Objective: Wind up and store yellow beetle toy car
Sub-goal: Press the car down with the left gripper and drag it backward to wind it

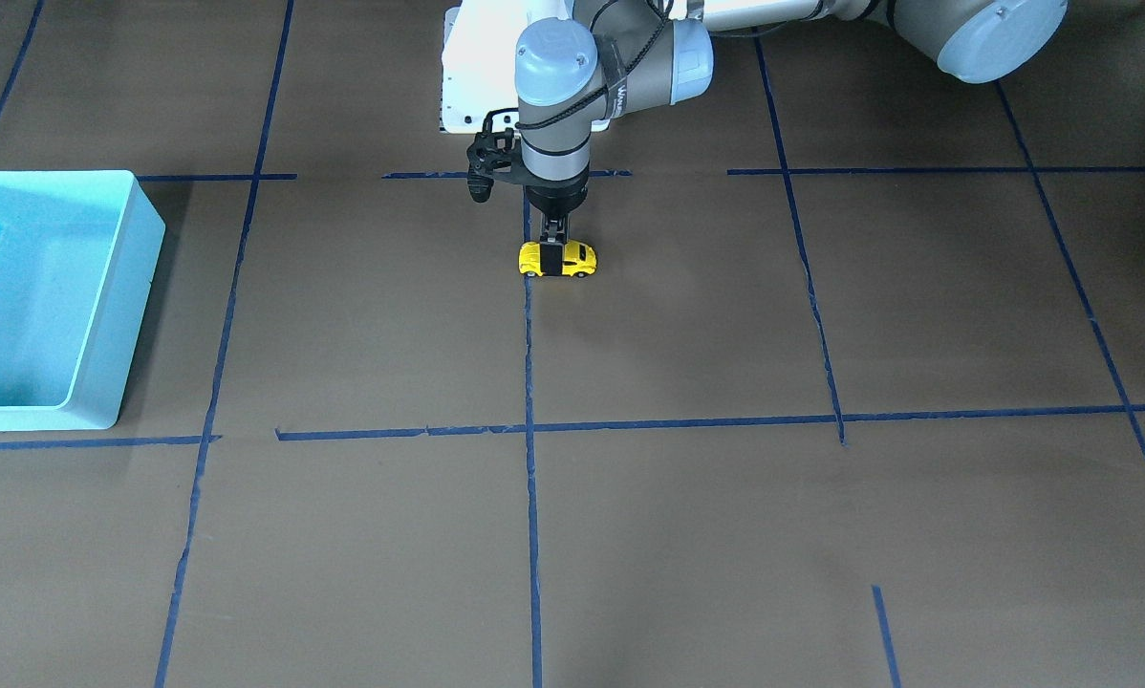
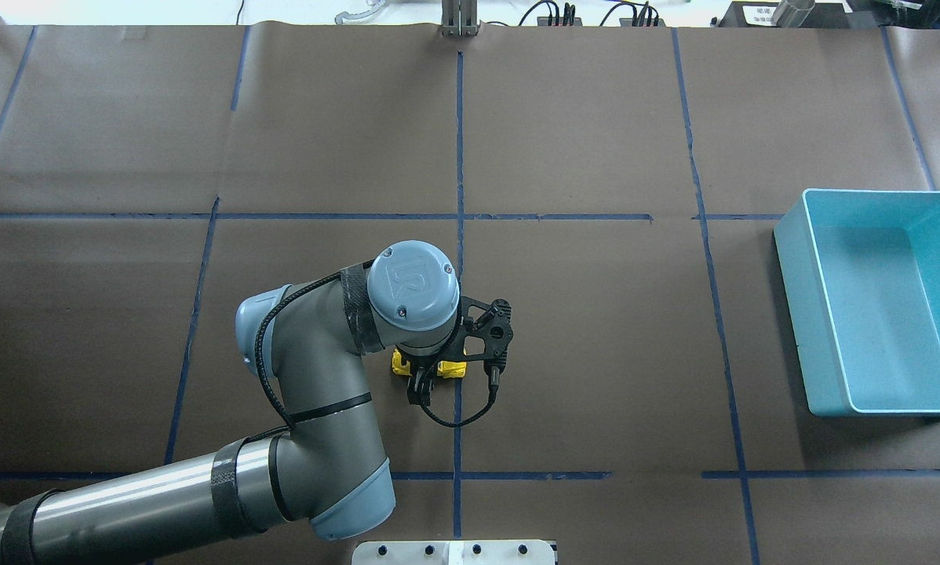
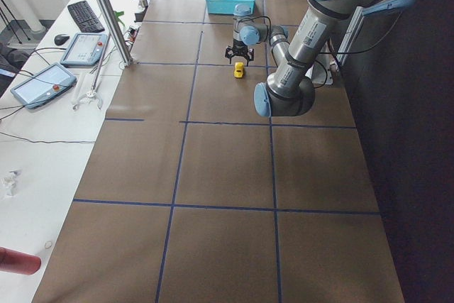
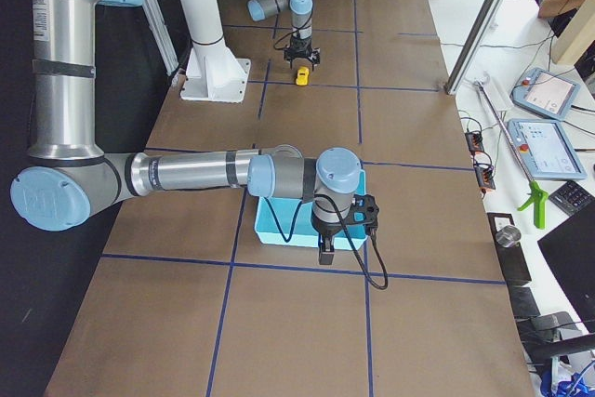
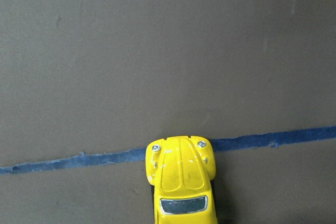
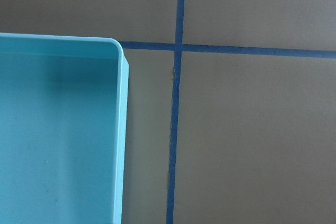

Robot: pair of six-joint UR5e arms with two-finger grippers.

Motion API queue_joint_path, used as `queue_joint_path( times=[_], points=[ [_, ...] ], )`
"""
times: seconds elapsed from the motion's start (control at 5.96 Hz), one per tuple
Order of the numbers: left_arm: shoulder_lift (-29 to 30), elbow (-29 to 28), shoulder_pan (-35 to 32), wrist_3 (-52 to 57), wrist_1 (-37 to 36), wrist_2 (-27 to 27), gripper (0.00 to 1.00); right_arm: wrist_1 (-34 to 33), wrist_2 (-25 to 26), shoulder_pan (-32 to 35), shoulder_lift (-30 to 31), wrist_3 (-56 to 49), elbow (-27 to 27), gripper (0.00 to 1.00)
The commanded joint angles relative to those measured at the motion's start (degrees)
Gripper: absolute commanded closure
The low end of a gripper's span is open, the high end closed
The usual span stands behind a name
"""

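Two grey robot arms work at a brown paper-covered table (image 1: 821, 535) marked into squares by blue tape lines (image 1: 530, 382). Near the middle of the table, close to the robot's base, a tiny, glossy yellow beetle toy car (image 1: 580, 256) with dark windows sits on its wheels on the paper. The left arm reaches straight down over it, and the black two-finger left gripper (image 1: 554, 254) is wide open just above the car, not holding it. From the left wrist camera, the car's rounded bonnet (image 5: 181, 174) lies across one of the tape lines. A rectangular light-blue plastic bin (image 1: 118, 315) with an open top stands well apart from the car, at the table's end on the robot's right. The right gripper (image 4: 325, 256) hangs pointing downward just beside that bin, near one of its corners (image 6: 118, 45). Only a side camera shows it, so I cannot tell whether its fingers are spread or closed.
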State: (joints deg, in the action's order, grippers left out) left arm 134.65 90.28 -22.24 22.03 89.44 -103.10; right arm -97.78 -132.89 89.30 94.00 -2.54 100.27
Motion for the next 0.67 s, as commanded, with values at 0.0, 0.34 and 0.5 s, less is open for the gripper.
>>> queue_joint_path(
  times=[0.0,0.34,0.5],
  points=[
    [0.5,-2.5,0.2,-0.9,2.4,0.0,0.00,-0.3,-0.6,0.0,0.3,0.0,-0.2,0.00],
    [1.4,-3.6,0.3,-1.1,2.4,0.0,0.00,0.0,-0.6,0.0,0.2,0.0,-0.2,0.00],
    [1.5,-3.8,0.3,-1.2,2.4,0.0,0.01,0.0,-0.7,0.0,0.2,0.0,-0.1,0.00]
  ],
)
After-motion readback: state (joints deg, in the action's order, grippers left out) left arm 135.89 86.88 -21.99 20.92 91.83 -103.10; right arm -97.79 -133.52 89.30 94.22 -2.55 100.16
